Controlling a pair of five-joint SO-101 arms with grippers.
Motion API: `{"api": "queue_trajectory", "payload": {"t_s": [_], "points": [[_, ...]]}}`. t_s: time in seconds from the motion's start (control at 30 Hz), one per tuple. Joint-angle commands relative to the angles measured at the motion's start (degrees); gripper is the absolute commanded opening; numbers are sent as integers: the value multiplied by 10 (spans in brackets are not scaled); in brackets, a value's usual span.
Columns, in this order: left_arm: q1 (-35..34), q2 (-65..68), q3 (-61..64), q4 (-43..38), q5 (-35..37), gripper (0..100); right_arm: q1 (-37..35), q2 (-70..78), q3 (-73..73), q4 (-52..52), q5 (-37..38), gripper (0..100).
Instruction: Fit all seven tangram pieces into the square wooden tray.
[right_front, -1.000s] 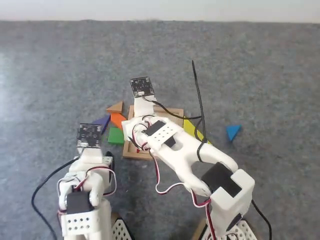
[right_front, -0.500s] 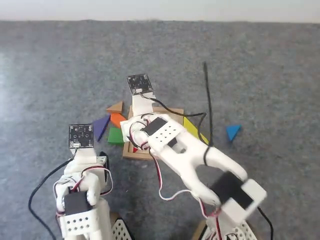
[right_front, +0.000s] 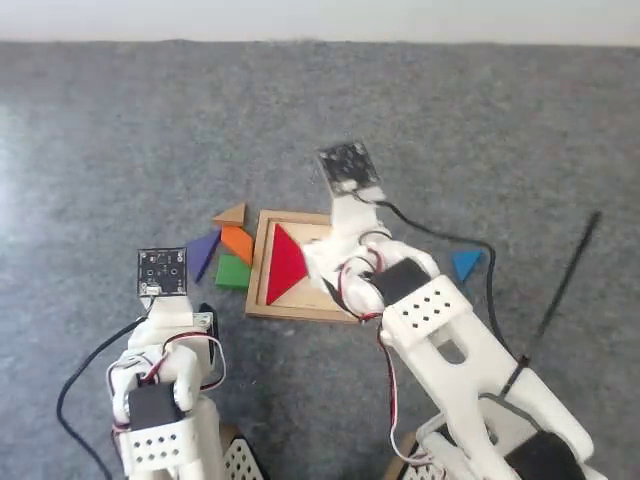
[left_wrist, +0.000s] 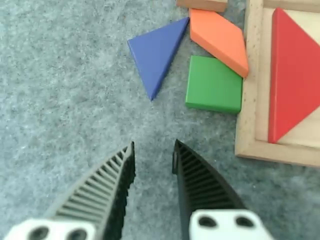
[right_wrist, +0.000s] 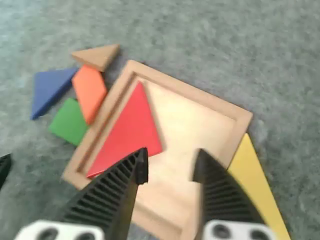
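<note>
The square wooden tray (right_front: 256, 290) lies mid-table with a red triangle (right_front: 283, 262) flat in its left half. Just left of it sit an orange parallelogram (right_front: 238, 242), a green square (right_front: 232, 271), a blue triangle (right_front: 204, 253) and a tan wooden triangle (right_front: 231, 214). A yellow triangle (right_wrist: 252, 177) rests against the tray's right rim. A light blue triangle (right_front: 465, 262) lies off to the right. My right gripper (right_wrist: 170, 155) hovers open and empty over the tray beside the red triangle (right_wrist: 129, 132). My left gripper (left_wrist: 154, 146) is open and empty, short of the blue triangle (left_wrist: 157, 50) and green square (left_wrist: 214, 84).
Grey carpet-like cloth covers the table. The right arm (right_front: 440, 320) reaches over the tray's right side, with a black cable (right_front: 560, 290) trailing to its right. The left arm (right_front: 165, 330) stands near the front edge. Open cloth lies beyond the pieces.
The right arm has swung to the right off the tray's left half, and the red triangle now shows lying in the tray. The left arm shifted slightly left early on, then kept still.
</note>
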Motion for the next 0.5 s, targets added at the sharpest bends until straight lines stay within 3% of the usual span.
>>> {"api": "queue_trajectory", "payload": {"t_s": [0.0,0.47], "points": [[-4,-12,-7,3,-2,122,39,-1,79,-153,9,21],[-4,-12,-7,3,-2,122,37,187,11,-178,11,6]]}}
